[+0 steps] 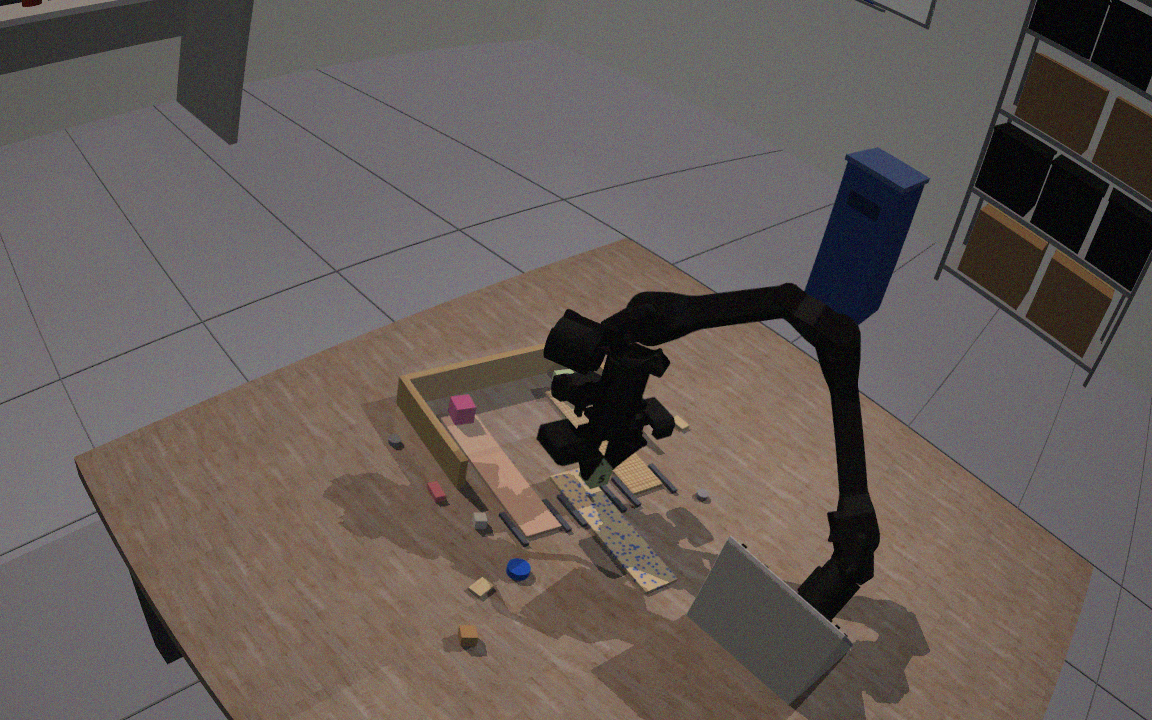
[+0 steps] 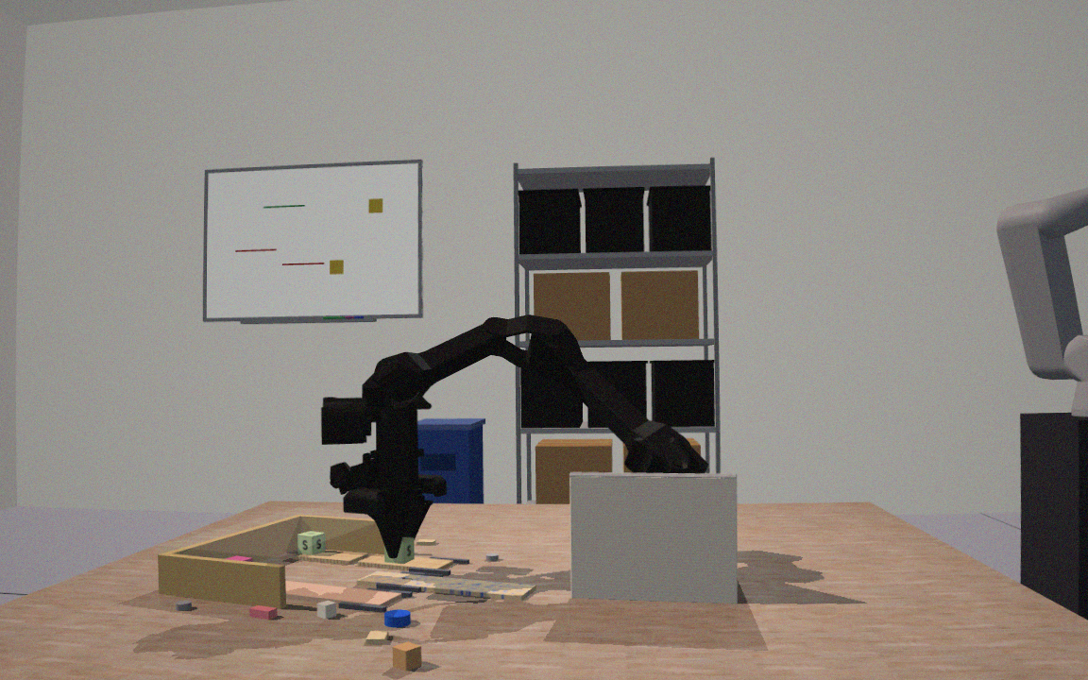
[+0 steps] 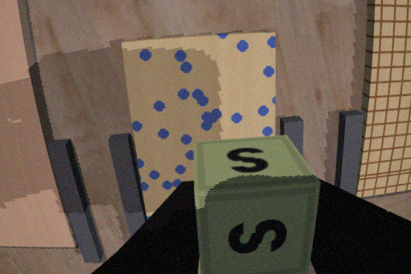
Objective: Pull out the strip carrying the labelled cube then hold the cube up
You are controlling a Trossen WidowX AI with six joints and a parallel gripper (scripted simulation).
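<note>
My gripper (image 1: pixel 599 472) (image 2: pixel 399 550) (image 3: pixel 244 190) is shut on the green labelled cube (image 1: pixel 598 475) (image 2: pixel 406 551) (image 3: pixel 257 235), marked S. It holds the cube a little above the blue-spotted strip (image 1: pixel 629 541) (image 2: pixel 488 586) (image 3: pixel 244 77), whose far end shows bare in the wrist view. A grid-patterned strip piece (image 1: pixel 638 474) (image 3: pixel 390 73) lies to one side, and a salmon strip (image 1: pixel 508 483) (image 2: pixel 319 591) (image 3: pixel 26 227) to the other. A pink cube (image 1: pixel 462 409) stands at the salmon strip's far end. A second green cube (image 2: pixel 310 542) stands at the back, mostly hidden in the top view.
Dark rails (image 1: pixel 513 528) (image 3: pixel 351 150) flank the strips. A tan wall (image 1: pixel 432 429) (image 2: pixel 222 579) encloses the far ends. A blue disc (image 1: pixel 518 568) (image 2: pixel 397 618), an orange cube (image 1: pixel 468 636) (image 2: pixel 406 655) and small blocks lie outside. A grey panel (image 1: pixel 759 617) (image 2: pixel 654 541) stands near the arm's base.
</note>
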